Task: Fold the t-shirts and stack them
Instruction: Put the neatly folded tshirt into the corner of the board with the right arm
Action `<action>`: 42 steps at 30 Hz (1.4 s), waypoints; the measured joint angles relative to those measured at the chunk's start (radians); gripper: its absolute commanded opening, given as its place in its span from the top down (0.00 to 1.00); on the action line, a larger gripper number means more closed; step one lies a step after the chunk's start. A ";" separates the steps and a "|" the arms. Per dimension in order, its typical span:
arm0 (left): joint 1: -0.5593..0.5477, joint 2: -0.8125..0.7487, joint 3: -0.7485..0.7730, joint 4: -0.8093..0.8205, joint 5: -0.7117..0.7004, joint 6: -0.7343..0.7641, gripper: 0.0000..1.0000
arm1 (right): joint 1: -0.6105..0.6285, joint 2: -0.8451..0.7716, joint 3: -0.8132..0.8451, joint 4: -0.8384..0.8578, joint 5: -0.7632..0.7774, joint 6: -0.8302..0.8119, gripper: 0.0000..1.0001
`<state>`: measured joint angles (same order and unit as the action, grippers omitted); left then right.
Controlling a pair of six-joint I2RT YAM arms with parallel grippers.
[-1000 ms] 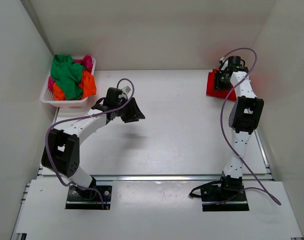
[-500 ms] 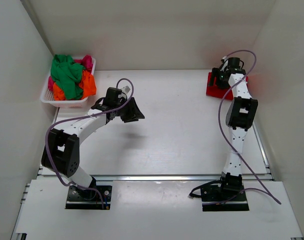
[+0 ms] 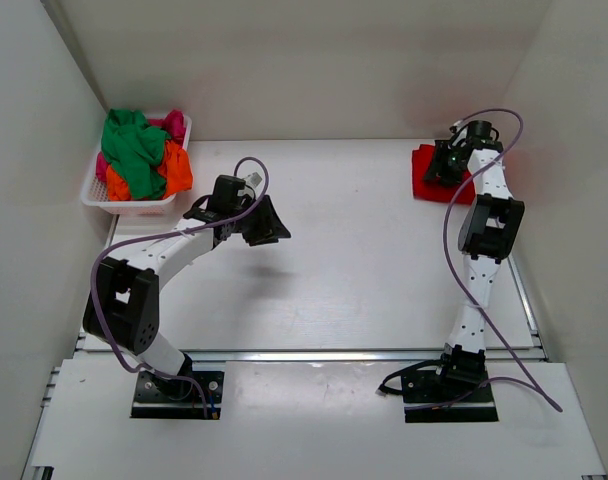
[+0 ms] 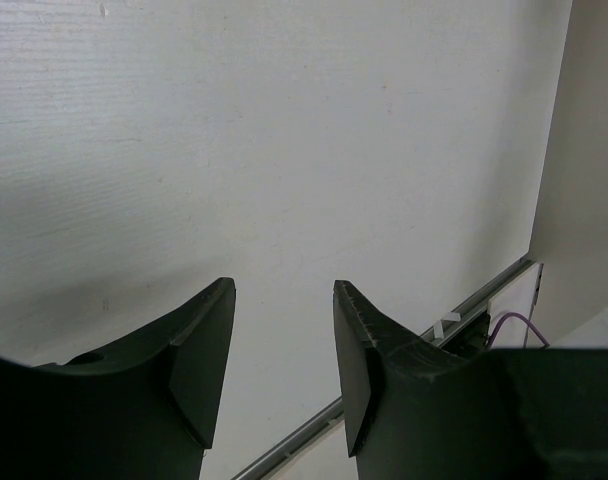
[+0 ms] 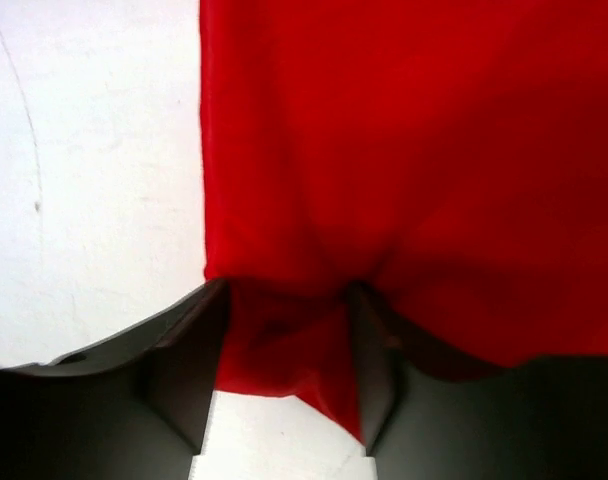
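Right gripper: jaws clamped on bunched edge of red shirt, upper right. Left gripper: jaws stood apart, empty, over table. Basket held shirts, upper left.

Red t-shirt plain; green shirt, orange shirt, pink shirt; basket wht lattice.

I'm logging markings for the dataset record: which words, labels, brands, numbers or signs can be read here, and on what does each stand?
No text can be read in any view.
The red t-shirt is plain cloth, with no print or tag showing.
The t-shirts in the basket show no print, and any label there is too small to tell.
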<state>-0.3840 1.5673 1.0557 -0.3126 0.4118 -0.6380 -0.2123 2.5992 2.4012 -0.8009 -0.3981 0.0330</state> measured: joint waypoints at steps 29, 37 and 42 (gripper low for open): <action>-0.003 0.000 -0.002 0.000 0.000 -0.005 0.45 | -0.057 -0.020 -0.011 -0.042 -0.066 -0.143 0.23; -0.005 0.000 -0.002 0.001 0.001 -0.008 0.46 | -0.009 -0.026 -0.008 -0.005 0.039 -0.219 0.19; -0.005 -0.002 -0.005 0.006 0.000 -0.013 0.46 | 0.017 -0.092 -0.055 0.039 0.050 -0.225 0.18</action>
<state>-0.3885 1.5650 1.0504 -0.3069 0.4122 -0.6514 -0.1955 2.5069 2.3466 -0.7616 -0.3477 -0.1917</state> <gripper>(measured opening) 0.544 0.817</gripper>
